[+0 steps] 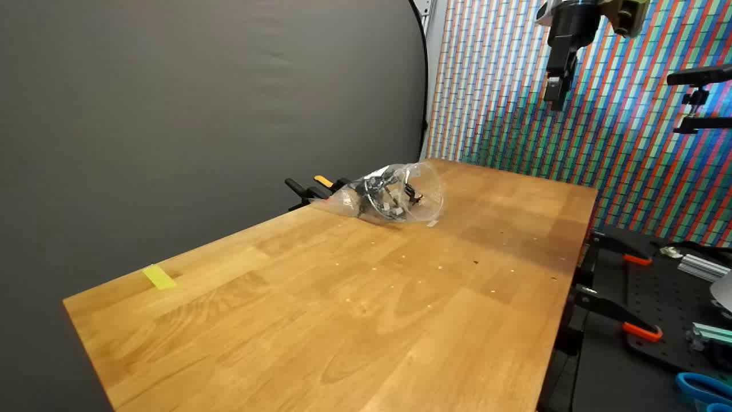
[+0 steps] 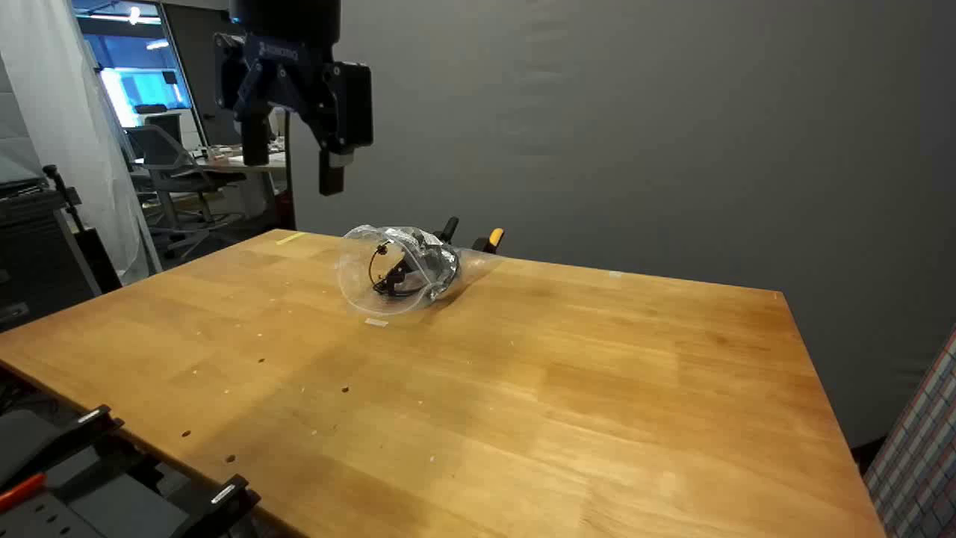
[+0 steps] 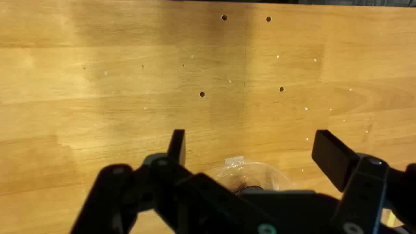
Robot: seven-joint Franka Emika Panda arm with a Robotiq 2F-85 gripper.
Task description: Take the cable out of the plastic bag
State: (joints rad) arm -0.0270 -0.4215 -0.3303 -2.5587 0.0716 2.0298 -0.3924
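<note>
Black, looped cable lies inside one crumpled, see-through plastic bag with a round, gaping mouth, on the desk below the pincer. Its two fingers stand wide apart, gripping nothing. Beyond them, the wrist view shows four dark holes.

Glossy clear plastic bag, smooth wooden table

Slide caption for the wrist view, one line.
Above a wooden table, the open end effector partly hides a clear plastic bag low in the picture.
</note>
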